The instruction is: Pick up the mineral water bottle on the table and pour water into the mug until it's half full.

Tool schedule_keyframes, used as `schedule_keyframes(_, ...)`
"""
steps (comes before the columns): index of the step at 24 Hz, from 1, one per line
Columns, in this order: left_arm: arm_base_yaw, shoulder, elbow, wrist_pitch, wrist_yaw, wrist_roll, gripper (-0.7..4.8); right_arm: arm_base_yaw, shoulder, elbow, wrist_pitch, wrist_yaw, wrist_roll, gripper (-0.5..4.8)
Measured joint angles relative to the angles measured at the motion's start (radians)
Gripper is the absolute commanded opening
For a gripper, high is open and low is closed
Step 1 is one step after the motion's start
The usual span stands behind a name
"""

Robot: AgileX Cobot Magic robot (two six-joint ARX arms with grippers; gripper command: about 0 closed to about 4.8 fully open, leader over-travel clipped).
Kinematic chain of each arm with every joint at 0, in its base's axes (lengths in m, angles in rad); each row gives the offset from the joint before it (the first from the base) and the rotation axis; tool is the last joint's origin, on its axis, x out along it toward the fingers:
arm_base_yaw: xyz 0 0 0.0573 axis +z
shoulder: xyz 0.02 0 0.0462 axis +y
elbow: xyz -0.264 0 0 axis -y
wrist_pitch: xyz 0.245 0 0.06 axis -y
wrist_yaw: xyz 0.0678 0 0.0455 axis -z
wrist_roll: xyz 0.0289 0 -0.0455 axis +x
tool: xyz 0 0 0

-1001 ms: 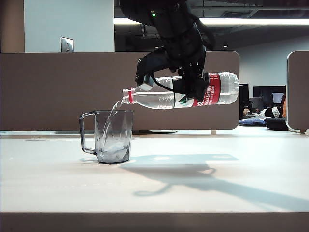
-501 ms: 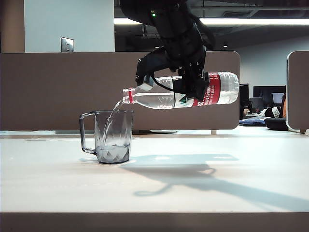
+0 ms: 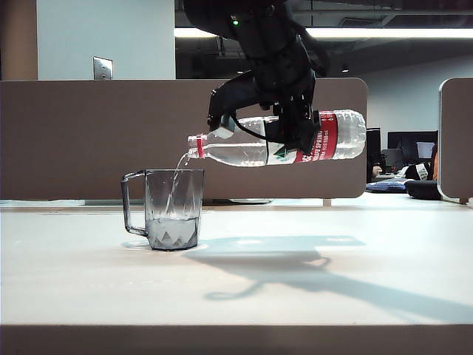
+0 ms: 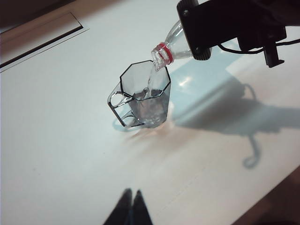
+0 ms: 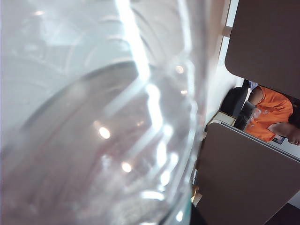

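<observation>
The mineral water bottle [image 3: 236, 151] hangs almost level above the table [image 3: 89, 281], its red-ringed open mouth tipped slightly down over the mug [image 3: 174, 208]. My right gripper [image 3: 297, 132] is shut on the bottle's body beside the red label. A thin stream of water [image 3: 178, 168] falls from the mouth into the mug, where a shallow pool lies. From the left wrist view I see the mug [image 4: 146, 96], the bottle neck [image 4: 169, 46] and my left gripper [image 4: 131, 193], shut, empty and well short of the mug. The bottle [image 5: 93, 117] fills the right wrist view and hides those jaws.
Brown partition panels [image 3: 66, 137] stand behind the table, with another [image 3: 457, 137] at the far right. A long slot [image 4: 44, 40] runs in the tabletop beyond the mug. The arm's shadow [image 3: 295, 270] lies right of the mug. A person in orange [image 5: 272, 110] sits beyond the partitions.
Neither arm nor the bottle has moved. The stream keeps running, and the churned white water in the mug has calmed to a clearer pool.
</observation>
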Motion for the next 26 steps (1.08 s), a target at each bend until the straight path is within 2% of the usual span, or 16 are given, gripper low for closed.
schedule_keyframes(26,0.000,0.000,0.000,-0.002,0.000,0.000,-0.05,0.000,-0.010,0.032,-0.027,0.006,-0.001,2.37)
